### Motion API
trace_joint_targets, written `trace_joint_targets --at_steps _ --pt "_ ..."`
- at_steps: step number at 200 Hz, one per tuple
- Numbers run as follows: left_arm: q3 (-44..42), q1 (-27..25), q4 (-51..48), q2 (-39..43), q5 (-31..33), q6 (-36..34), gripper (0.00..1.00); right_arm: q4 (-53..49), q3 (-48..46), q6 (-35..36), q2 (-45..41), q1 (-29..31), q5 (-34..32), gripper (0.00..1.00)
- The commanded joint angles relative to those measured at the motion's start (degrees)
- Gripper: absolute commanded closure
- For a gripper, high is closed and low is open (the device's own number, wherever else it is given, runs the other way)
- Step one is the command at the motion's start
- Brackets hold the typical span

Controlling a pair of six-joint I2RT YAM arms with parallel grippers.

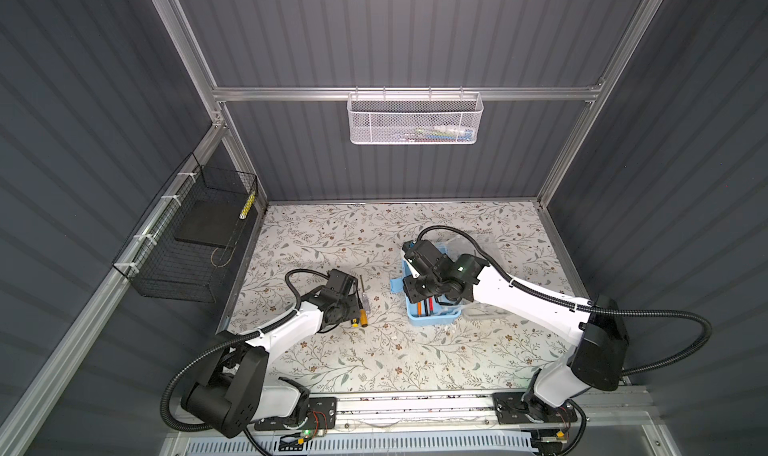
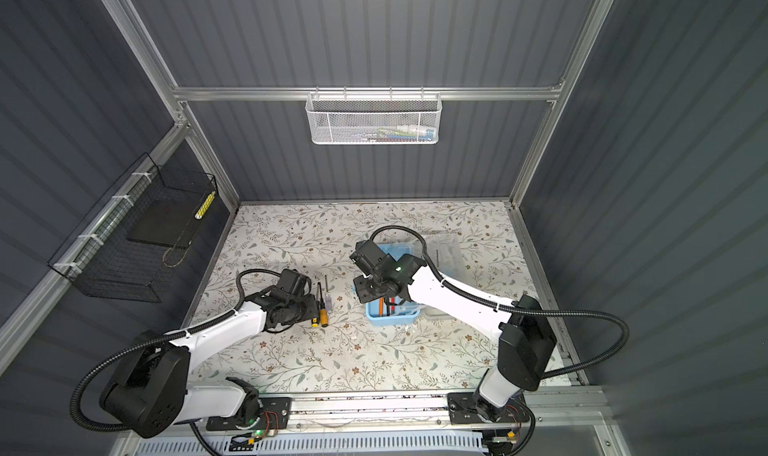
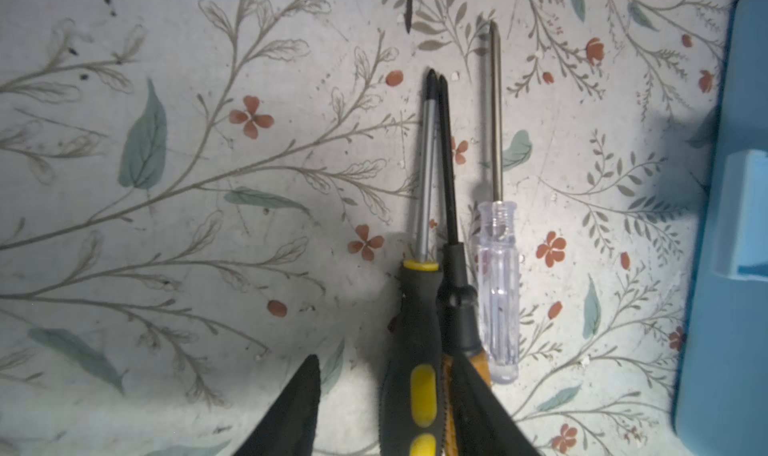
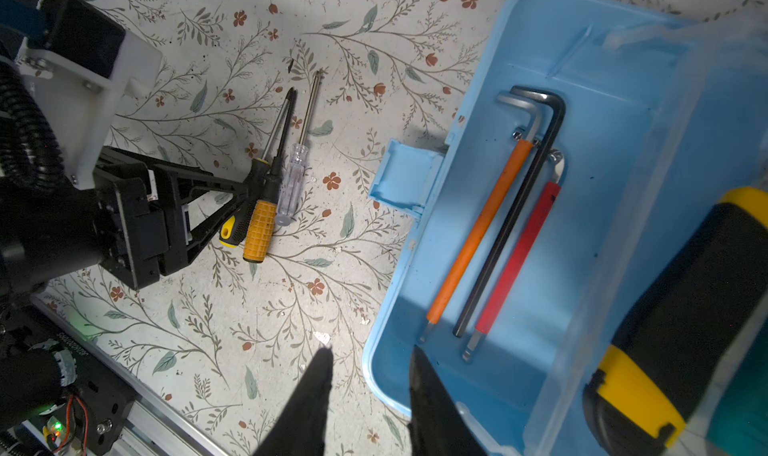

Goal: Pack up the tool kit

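In both top views the light-blue box (image 1: 432, 320) (image 2: 388, 319) sits just right of centre on the flowered surface (image 1: 374, 371). Three screwdrivers (image 1: 363, 315) lie side by side to its left. Three hex keys (image 4: 509, 229) lie on the box's floor, and a clear tray (image 4: 648, 163) overlaps the side away from the screwdrivers.

The left end effector (image 3: 384, 362) is open. It sits astride the handles of the yellow-black screwdriver (image 3: 415, 329) and the orange-handled screwdriver (image 4: 259, 229), with surface showing between one finger and the yellow-black handle.

The right end effector (image 4: 372, 352) hovers partly open well above the box, with neither finger inside it.
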State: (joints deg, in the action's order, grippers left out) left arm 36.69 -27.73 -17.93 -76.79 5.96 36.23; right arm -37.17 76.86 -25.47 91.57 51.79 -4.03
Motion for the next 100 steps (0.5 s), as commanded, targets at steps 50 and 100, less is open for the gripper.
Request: trace_joint_targets --at_steps 50,100 --pt "3.1 -0.3 0.4 -4.2 2.0 0.2 0.54 0.8 -2.1 0.8 -2.3 -1.3 -0.3 0.67" --pt "4.9 -0.7 0.1 -7.7 2.7 -1.2 0.55 1.7 -3.0 1.0 -2.6 -2.0 0.1 0.67"
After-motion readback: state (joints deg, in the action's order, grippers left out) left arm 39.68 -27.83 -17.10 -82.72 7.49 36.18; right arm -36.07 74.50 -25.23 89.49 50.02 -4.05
